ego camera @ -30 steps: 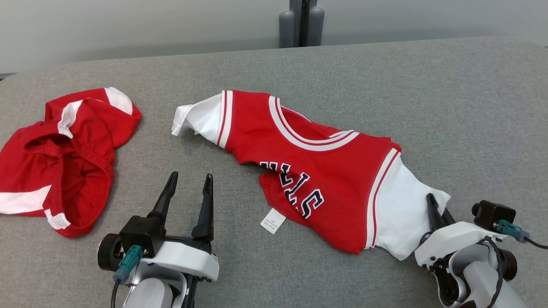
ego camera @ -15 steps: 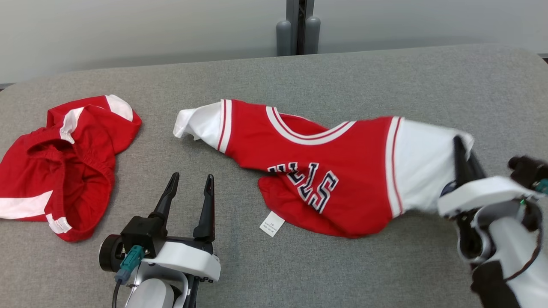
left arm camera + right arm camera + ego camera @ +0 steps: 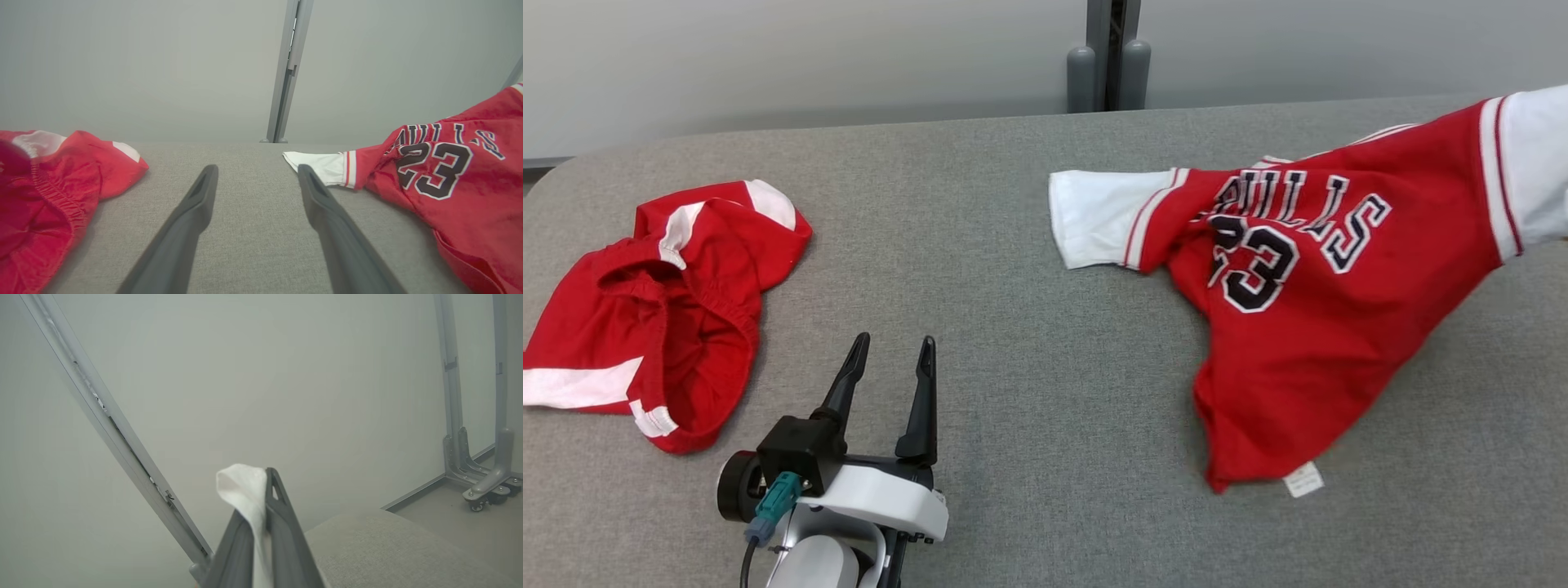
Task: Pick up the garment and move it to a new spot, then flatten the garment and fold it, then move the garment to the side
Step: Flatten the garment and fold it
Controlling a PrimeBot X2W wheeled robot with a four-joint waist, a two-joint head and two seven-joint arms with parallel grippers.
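The garment (image 3: 1307, 327), a red jersey with white sleeves and the number 23, hangs stretched over the right half of the grey table (image 3: 1013, 286). Its right sleeve rises past the head view's right edge, while its left sleeve and lower hem still rest on the table. In the right wrist view my right gripper (image 3: 261, 486) is shut on a bunch of that white sleeve (image 3: 245, 490), held high above the table. My left gripper (image 3: 894, 343) rests open at the lower left with nothing between its fingers. In the left wrist view the garment (image 3: 461, 192) lies to the right of the left gripper (image 3: 257, 169).
Crumpled red shorts with white trim (image 3: 662, 310) lie at the table's left side, also seen as the shorts (image 3: 45, 183) in the left wrist view. A grey post (image 3: 1111, 57) stands behind the table. A wheeled frame stand (image 3: 482, 486) stands on the floor past the table's corner.
My right gripper has carried the white sleeve up and to the right, out of the head view, and the jersey has swung right and opened, now showing the number. The left gripper stayed put.
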